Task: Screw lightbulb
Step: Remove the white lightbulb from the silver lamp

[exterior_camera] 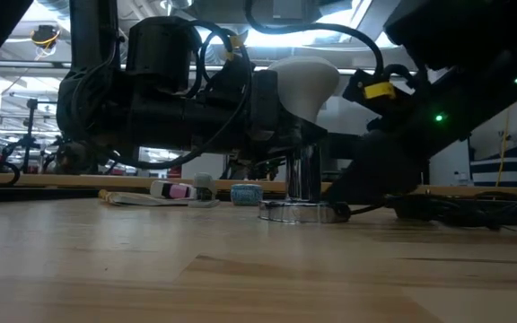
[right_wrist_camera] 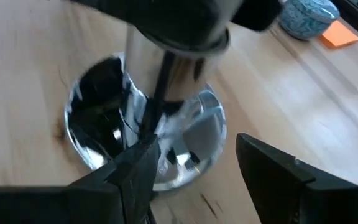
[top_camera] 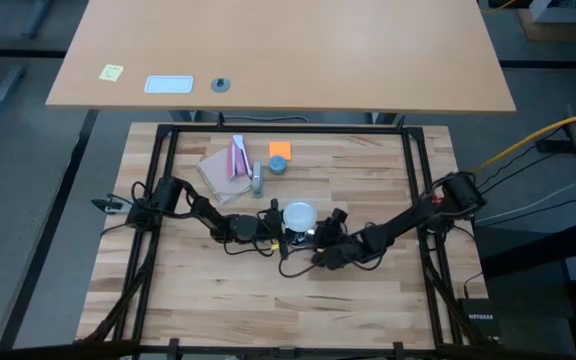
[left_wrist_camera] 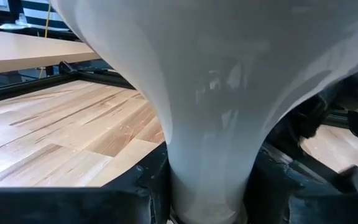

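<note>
Lightbulb [left_wrist_camera: 210, 93] neck clamped in left gripper [left_wrist_camera: 207, 186] over mid-table socket [right_wrist_camera: 148, 137].

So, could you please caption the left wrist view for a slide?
Left end effector shut on the bulb neck, above the wooden table.

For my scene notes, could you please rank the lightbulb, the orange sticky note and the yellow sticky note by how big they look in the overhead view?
1. Lightbulb: largest.
2. Orange sticky note: second.
3. Yellow sticky note: smallest.
</note>
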Robot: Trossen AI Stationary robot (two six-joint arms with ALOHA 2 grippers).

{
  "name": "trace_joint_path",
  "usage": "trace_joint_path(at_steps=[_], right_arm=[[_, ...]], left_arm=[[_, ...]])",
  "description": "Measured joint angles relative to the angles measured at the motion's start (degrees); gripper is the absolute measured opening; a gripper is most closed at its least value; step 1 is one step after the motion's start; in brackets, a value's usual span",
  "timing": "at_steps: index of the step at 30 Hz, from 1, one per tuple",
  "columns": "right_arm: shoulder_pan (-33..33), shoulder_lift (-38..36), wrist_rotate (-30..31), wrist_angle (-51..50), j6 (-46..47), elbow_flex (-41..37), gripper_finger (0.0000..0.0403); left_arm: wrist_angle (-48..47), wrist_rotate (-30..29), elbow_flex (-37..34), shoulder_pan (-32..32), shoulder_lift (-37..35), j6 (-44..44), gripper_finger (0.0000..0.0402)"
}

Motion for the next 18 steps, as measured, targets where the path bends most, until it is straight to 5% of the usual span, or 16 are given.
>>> trace_joint_path(at_steps=[6, 18], right_arm=[[0.0, 2.0, 0.3, 3.3, -0.2, 0.2, 0.0185], [0.2, 2.1, -6.0, 5.6, -0.2, 0.1, 0.001]], left_arm=[[0.1, -0.1, -0.1, 0.0, 0.0, 0.0, 0.015], [0.1, -0.2, 0.0, 0.0, 0.0, 0.9, 0.0152]])
